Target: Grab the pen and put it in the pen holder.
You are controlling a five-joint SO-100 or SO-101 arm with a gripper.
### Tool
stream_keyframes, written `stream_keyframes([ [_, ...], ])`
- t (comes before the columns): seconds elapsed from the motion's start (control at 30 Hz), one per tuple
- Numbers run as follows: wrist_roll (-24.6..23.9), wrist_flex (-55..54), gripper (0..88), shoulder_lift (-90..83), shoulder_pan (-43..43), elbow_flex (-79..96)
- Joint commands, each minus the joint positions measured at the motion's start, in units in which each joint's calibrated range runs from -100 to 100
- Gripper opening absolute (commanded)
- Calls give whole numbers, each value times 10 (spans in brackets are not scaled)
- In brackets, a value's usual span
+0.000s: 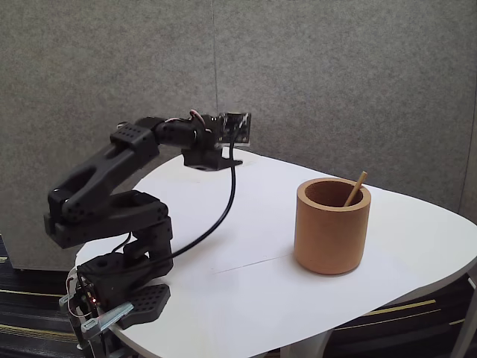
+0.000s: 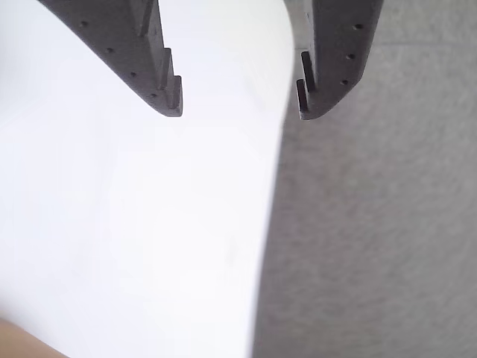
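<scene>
While the pen (image 1: 355,188) leans at one o'clock inside the pen holder (image 1: 331,227), jaws (image 2: 238,112) gape empty — light, stiff stick; pinch its exposed top.

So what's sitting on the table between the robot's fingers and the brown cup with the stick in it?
Nothing but bare white table top between the black fingers and the thick tan cylindrical cup in the fixed view. The black cable hangs nearer the arm.
</scene>
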Motion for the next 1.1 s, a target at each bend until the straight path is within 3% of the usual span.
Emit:
stream_keyframes([
  [0.0,-86,111,212,-43,1,55],
  [0.2,-112,172,212,-138,12,176],
  [0.47,-157,277,212,-153,9,209],
  [1.07,-156,286,212,-155,11,242],
])
